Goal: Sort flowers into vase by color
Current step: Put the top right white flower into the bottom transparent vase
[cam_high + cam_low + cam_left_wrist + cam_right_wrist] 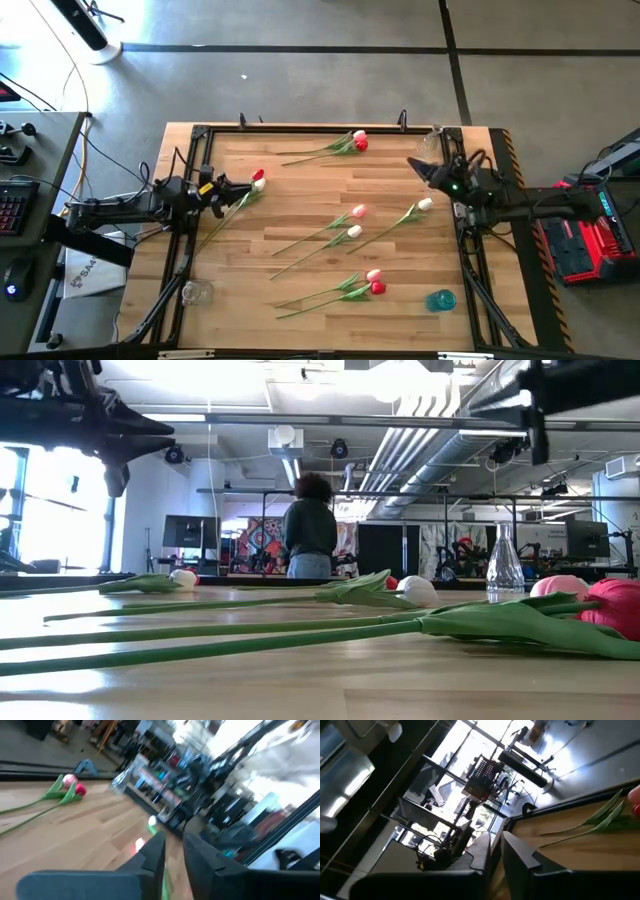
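Several tulips lie flat on the wooden table [300,190]. A red head [258,175] and a white head [258,185] lie at the left. A pink and red pair [357,140] lies far, and a pink and red pair [374,282] lies near. A pink tulip [357,211] and two white tulips [353,231] [424,204] lie in the middle. My left gripper [243,184] hovers over the left pair's stems, its fingers close together [174,838]. The low view shows it high above the table [150,428], with the white head [183,577] lying below. My right gripper [410,162] is shut and raised at the far right.
A clear glass vase [432,143] stands at the far right corner, also in the low view [505,565]. A second clear vase [195,292] stands near left and a teal vase [441,299] near right. A dark frame borders the table. A person [310,530] stands in the room beyond.
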Available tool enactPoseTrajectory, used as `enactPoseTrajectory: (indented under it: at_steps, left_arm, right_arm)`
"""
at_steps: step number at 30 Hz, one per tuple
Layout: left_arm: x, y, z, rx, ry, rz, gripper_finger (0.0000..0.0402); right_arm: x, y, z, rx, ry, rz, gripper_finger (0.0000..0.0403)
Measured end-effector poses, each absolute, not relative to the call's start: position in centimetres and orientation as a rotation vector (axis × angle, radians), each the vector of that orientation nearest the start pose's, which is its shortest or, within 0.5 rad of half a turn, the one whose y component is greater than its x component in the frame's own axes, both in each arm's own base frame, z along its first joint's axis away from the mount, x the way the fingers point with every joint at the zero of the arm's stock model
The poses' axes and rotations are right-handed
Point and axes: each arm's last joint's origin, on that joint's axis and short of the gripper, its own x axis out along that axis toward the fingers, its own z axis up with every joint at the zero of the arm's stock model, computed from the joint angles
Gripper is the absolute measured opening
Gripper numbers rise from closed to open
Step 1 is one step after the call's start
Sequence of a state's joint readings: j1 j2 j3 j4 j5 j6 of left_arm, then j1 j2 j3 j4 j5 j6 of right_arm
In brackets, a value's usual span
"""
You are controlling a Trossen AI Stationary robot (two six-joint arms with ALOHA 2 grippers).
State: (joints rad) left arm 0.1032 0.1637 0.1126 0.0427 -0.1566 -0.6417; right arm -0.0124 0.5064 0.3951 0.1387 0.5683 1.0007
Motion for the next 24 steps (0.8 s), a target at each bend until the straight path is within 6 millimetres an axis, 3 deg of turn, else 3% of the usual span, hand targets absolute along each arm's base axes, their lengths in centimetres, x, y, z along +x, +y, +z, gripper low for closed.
enactPoseTrajectory:
  at_steps: [6, 12, 17, 24]
  left_arm:
    - [11.6, 1.7, 21.8, -0.59, 0.066, 0.295, 0.0095]
    - [13.4, 1.8, 22.4, -0.583, 0.22, 0.321, 0.0099]
    - [14.5, 1.8, 23.3, -0.588, 0.255, 0.305, 0.0099]
    - [14.9, 2.0, 25.5, -0.518, 0.379, 0.357, 0.0099]
  right_arm:
    - [16.7, -1.4, 27.3, 1.111, -0.147, -0.473, 0.0121]
    - [18.9, -1.0, 26.7, 1.225, 0.095, -0.456, 0.019]
    - [19.3, -0.1, 26.7, 1.23, 0.253, -0.527, 0.02]
    - [19.2, 0.5, 27.5, 1.173, 0.456, -0.661, 0.0182]
